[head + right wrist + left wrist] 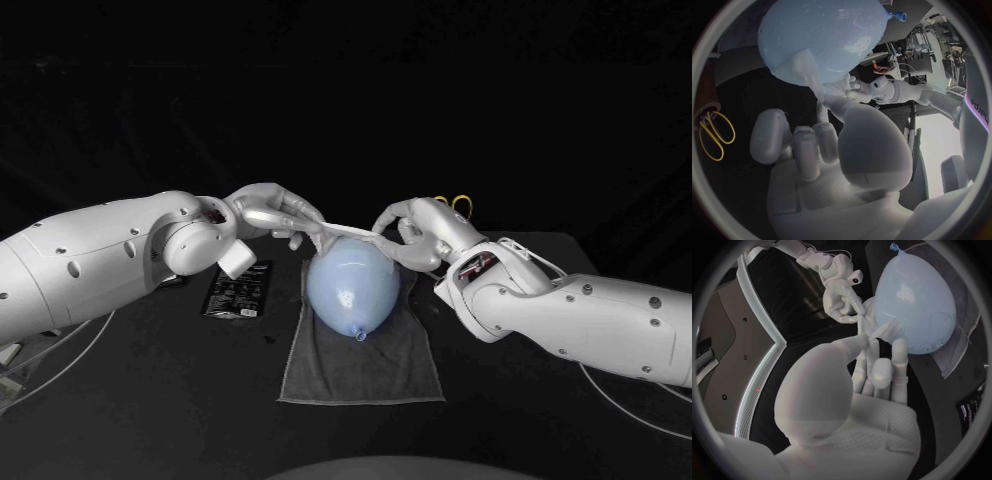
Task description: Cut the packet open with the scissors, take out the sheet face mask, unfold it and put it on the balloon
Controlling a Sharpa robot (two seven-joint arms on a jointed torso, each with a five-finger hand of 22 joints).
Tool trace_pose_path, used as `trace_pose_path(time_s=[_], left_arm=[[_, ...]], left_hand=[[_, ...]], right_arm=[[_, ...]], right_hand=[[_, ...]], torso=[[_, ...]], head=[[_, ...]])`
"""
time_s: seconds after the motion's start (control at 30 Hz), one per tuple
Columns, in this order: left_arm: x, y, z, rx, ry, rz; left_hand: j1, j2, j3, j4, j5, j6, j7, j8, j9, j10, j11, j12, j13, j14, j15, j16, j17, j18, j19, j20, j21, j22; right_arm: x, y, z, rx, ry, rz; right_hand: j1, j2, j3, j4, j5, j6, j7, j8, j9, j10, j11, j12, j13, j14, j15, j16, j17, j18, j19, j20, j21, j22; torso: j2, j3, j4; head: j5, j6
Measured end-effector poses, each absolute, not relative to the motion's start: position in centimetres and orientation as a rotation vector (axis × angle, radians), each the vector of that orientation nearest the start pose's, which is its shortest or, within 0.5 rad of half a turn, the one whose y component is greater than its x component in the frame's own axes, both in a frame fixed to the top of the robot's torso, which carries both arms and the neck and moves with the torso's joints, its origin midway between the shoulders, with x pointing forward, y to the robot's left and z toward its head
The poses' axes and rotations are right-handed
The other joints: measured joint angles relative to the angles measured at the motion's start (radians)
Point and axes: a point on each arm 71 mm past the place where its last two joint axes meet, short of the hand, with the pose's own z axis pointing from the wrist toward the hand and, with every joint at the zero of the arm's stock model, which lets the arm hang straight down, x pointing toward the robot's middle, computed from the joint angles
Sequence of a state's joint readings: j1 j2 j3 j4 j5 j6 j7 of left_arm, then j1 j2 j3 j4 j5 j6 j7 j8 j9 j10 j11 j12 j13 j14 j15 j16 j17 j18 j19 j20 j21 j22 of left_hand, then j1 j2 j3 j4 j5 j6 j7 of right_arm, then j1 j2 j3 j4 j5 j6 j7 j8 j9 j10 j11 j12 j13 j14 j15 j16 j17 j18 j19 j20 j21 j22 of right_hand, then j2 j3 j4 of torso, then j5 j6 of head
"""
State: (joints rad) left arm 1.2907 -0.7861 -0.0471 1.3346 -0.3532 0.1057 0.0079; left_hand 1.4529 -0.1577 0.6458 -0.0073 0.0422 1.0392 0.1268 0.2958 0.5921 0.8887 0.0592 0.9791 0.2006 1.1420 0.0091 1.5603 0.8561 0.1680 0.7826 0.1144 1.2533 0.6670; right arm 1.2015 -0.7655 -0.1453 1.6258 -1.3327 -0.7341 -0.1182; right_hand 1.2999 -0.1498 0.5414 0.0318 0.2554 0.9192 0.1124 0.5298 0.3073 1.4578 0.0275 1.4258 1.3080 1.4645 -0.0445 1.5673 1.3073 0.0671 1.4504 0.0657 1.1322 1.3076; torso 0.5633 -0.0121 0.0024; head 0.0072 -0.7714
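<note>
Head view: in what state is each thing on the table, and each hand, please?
sheet face mask: out of its packet, stretched between both hands over the balloon's far end
balloon: inflated, knotted, lying on the towel
towel: spread flat under the balloon
packet: lying flat beside the towel; its opening cannot be told
scissors: standing untouched in a holder behind the right hand
left hand: pinches one end of the mask
right hand: pinches the other end

Taut white mask (342, 226) at far end of blue balloon (352, 285)
</note>
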Motion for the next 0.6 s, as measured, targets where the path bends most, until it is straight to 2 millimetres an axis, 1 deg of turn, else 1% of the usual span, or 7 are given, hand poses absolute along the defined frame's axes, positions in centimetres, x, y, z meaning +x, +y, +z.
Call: trace_pose_path(time_s=[0.07,0.1,0.23,0.43,0.53,0.6], left_arm=[[52.2,21.5,-17.1,-0.737,1.997,-1.354],[52.2,21.5,-17.1,-0.738,1.996,-1.353],[52.3,21.6,-17.1,-0.739,1.994,-1.35],[52.3,21.6,-17.1,-0.739,1.993,-1.35],[52.3,21.6,-17.1,-0.739,1.994,-1.35],[52.3,21.6,-17.1,-0.739,1.994,-1.35]], left_hand=[[0.0,0.0,0.0,0.0,0.002,0.0,0.0,-0.001,0.0,0.0,0.0,0.0,0.0,0.0,0.0,0.0,0.0,-0.002,0.0,0.0,0.0,0.0],[0.0,0.0,0.0,0.0,0.002,0.0,0.0,-0.001,0.0,0.0,0.0,0.0,0.0,0.0,0.0,0.0,0.0,0.001,0.0,0.0,0.0,0.0],[0.0,0.0,0.0,0.0,0.002,0.0,0.0,-0.001,0.001,0.0,0.0,0.0,0.0,0.0,0.0,0.0,0.0,0.01,0.0,0.0,0.0,0.0],[-0.004,0.004,0.0,0.0,0.002,0.0,0.0,0.001,0.001,0.0,0.0,0.0,0.0,0.0,0.0,-0.001,0.0,0.01,0.0,0.0,0.004,-0.001],[-0.005,0.005,0.0,0.0,0.002,0.0,0.0,0.002,0.001,0.0,0.0,0.0,0.0,0.0,0.0,-0.001,0.0,0.01,0.0,0.0,0.004,-0.001],[-0.005,0.005,0.0,0.0,0.002,0.0,0.0,0.002,0.001,0.0,0.0,0.0,0.0,0.0,0.0,-0.001,0.0,0.01,0.0,0.0,0.004,-0.001]], right_arm=[[45.1,-14.8,-18.8,0.055,1.429,0.84],[45.1,-14.8,-18.8,0.055,1.432,0.838],[45.1,-15.2,-18.9,0.051,1.45,0.828],[45.0,-15.6,-19.0,0.046,1.469,0.82],[45.1,-16.0,-19.0,0.046,1.475,0.812],[45.1,-16.2,-19.0,0.047,1.478,0.806]], right_hand=[[-0.001,-0.001,0.0,0.0,0.0,-0.006,0.0,-0.001,-0.001,-0.004,0.004,-0.004,0.0,0.001,0.004,0.0,0.0,0.0,-0.001,0.001,-0.008,0.0],[-0.005,-0.005,0.0,0.0,0.0,-0.006,0.0,-0.004,-0.002,-0.006,0.006,-0.006,0.0,0.002,0.005,0.0,0.0,0.0,-0.001,0.001,-0.009,0.0],[-0.005,-0.005,0.0,0.0,0.0,-0.006,0.0,-0.005,-0.002,-0.007,0.007,-0.007,-0.001,0.002,0.005,0.0,0.0,0.0,-0.001,0.001,-0.009,0.0],[-0.005,-0.005,0.007,-0.001,0.0,-0.006,0.0,-0.006,-0.003,-0.007,0.007,-0.007,-0.001,0.002,0.005,0.0,0.001,0.0,-0.001,0.001,-0.009,0.0],[-0.005,-0.005,0.017,-0.012,0.006,-0.006,-0.001,-0.006,-0.002,-0.007,0.007,-0.007,0.0,0.002,0.005,-0.001,0.001,0.0,-0.001,0.001,-0.009,0.0],[0.002,0.002,0.019,-0.014,0.006,-0.003,-0.004,-0.003,-0.002,-0.007,0.007,-0.007,0.0,0.002,0.006,-0.001,0.001,0.0,-0.001,0.001,-0.009,0.0]], torso=[[0.0,-0.0002,-0.0001],[0.0,-0.0002,-0.0002],[0.0,-0.0003,-0.0001],[0.0,-0.0002,-0.0002],[0.0,-0.0002,-0.0002],[0.0,-0.0002,-0.0002]], head=[[0.0,0.0],[0.0,0.0],[0.002,-0.001],[0.002,-0.002],[0.001,-0.001],[0.0,-0.001]])
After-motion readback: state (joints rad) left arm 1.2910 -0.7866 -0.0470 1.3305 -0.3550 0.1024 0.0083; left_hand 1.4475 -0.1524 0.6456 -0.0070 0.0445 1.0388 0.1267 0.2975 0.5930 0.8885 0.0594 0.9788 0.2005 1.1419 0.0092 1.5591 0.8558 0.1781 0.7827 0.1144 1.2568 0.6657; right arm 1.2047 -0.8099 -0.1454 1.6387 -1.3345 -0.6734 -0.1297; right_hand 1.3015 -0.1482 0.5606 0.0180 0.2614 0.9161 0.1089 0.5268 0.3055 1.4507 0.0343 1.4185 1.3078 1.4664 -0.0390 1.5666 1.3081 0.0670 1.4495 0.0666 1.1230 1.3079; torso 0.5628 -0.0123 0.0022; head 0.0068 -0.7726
